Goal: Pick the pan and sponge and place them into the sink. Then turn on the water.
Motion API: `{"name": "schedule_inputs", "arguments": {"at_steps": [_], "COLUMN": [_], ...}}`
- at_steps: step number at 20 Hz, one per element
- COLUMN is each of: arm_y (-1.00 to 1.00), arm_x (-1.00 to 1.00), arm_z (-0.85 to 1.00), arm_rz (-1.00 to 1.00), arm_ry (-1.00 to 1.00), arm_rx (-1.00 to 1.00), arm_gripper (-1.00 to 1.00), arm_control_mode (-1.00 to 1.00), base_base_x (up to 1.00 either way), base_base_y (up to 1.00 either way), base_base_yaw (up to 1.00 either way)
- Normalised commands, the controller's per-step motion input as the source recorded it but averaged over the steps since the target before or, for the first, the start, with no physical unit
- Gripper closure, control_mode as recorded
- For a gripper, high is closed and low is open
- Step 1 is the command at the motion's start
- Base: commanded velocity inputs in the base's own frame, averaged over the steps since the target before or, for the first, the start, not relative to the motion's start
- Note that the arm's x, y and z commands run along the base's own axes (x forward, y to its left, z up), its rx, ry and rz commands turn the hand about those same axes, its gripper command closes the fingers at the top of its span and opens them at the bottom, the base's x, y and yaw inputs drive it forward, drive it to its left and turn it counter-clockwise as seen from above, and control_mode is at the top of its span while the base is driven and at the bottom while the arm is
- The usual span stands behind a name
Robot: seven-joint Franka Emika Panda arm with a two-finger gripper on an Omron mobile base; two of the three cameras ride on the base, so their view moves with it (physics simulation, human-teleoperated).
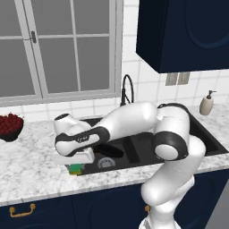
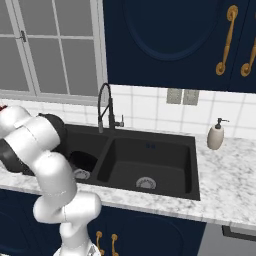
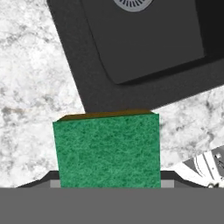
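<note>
My gripper (image 1: pixel 77 166) hangs over the front left corner of the black sink (image 1: pixel 138 152) and is shut on the sponge (image 1: pixel 76 169). In the hand view the green sponge (image 3: pixel 107 148) with its yellow layer sits between the fingers of the gripper (image 3: pixel 109 181), above the marble counter and the sink (image 3: pixel 144 48) rim. The black pan (image 2: pixel 82 161) lies in the left basin of the sink (image 2: pixel 150 160), partly hidden by my arm; the pan (image 1: pixel 109 151) shows as a dark shape beside the drain. No water shows at the faucet (image 1: pixel 127 87).
The arched faucet (image 2: pixel 105 107) stands behind the divider. A beige soap dispenser (image 2: pixel 216 136) is on the counter at the right, and a dark bowl of red fruit (image 1: pixel 9 126) sits at the far left. Dark blue cabinets hang above.
</note>
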Motion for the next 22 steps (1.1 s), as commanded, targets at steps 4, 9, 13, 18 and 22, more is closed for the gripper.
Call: {"name": "schedule_inputs", "arguments": {"at_steps": [4, 9, 13, 18, 22], "arm_y": [-0.93, -0.90, -0.85, -0.69, -0.22], "arm_x": [-0.24, 0.01, 0.17, 0.49, 0.81], "arm_z": [0.00, 0.00, 0.02, 0.12, 0.11], "arm_rz": [-0.01, -0.02, -0.01, -0.01, 0.00], "arm_ry": [0.00, 0.00, 0.00, 0.06, 0.11], "arm_rx": [0.00, 0.02, 0.03, 0.06, 0.04], "arm_gripper": [1.00, 1.00, 1.00, 1.00, 1.00], "arm_control_mode": [-1.00, -1.00, -1.00, -1.00, -1.00], "base_base_x": [0.00, 0.00, 0.00, 0.00, 0.00], "base_base_y": [0.00, 0.00, 0.00, 0.00, 0.00], "base_base_yaw": [0.00, 0.00, 0.00, 0.00, 0.00]}}
